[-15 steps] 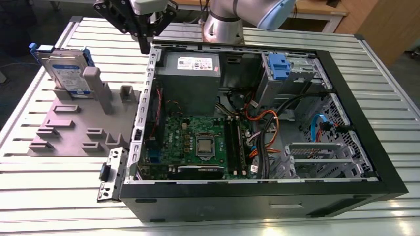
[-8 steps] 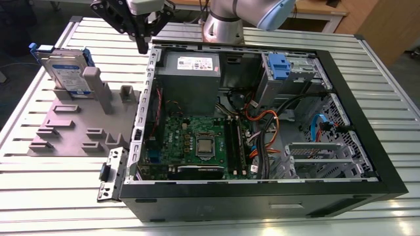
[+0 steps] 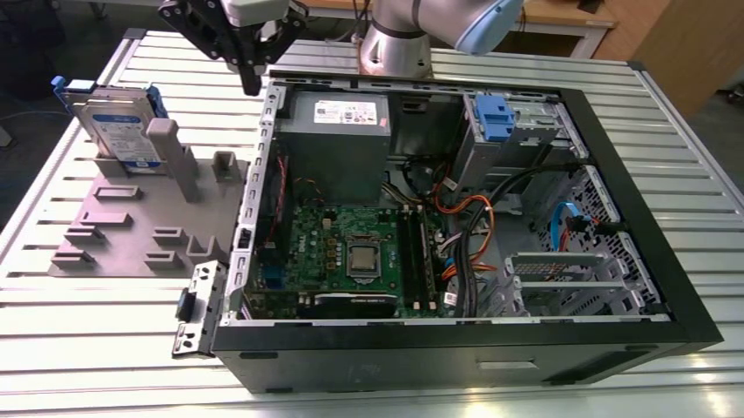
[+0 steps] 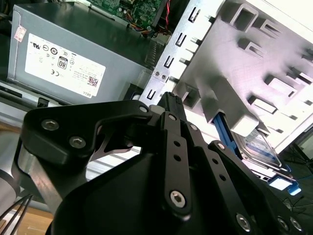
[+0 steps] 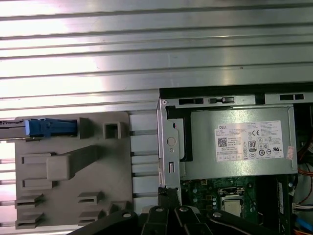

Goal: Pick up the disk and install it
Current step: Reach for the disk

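The disk (image 3: 117, 131) stands upright in a slot at the back of a grey fixture plate (image 3: 128, 231), at the exterior view's left. It is silver-grey with a white-and-blue label and a blue carrier around it. The first wrist view sees the disk (image 5: 49, 128) edge-on as a blue strip, and the second wrist view catches the disk (image 4: 259, 147) beyond the fixture. My gripper (image 3: 250, 84) hangs above the left wall of the open computer case (image 3: 651, 261), to the right of the disk and apart from it. In both wrist views the gripper (image 4: 171, 100) (image 5: 168, 193) is shut and holds nothing.
A grey power-supply box (image 3: 337, 122) with a white sticker sits in the case's back corner, just below the gripper. A blue clip (image 3: 494, 117) sits in the drive bay at the back right. Motherboard (image 3: 348, 252) and cables (image 3: 465, 218) cover the case floor. A slatted metal table (image 3: 698, 174) carries everything.
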`<control>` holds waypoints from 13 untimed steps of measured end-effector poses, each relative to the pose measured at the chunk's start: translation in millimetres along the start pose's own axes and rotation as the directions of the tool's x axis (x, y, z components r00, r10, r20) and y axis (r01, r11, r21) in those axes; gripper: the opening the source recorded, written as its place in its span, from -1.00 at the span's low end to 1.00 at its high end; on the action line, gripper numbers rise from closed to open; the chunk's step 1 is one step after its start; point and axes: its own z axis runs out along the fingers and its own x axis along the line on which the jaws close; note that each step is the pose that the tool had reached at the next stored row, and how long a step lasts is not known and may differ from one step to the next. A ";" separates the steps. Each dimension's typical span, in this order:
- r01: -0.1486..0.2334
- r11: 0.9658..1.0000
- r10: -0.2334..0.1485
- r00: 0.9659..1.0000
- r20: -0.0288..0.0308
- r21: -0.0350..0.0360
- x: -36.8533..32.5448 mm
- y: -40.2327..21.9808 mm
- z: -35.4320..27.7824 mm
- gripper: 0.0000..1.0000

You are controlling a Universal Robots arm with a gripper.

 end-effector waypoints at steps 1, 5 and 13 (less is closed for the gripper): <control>0.000 1.000 0.000 1.000 0.000 0.000 0.1 0.0 0.0 -0.79; 0.000 1.000 0.000 1.000 0.000 0.000 1.1 -0.1 0.1 -0.79; 0.000 1.000 0.000 1.000 0.000 0.000 3.7 -0.3 0.5 -0.79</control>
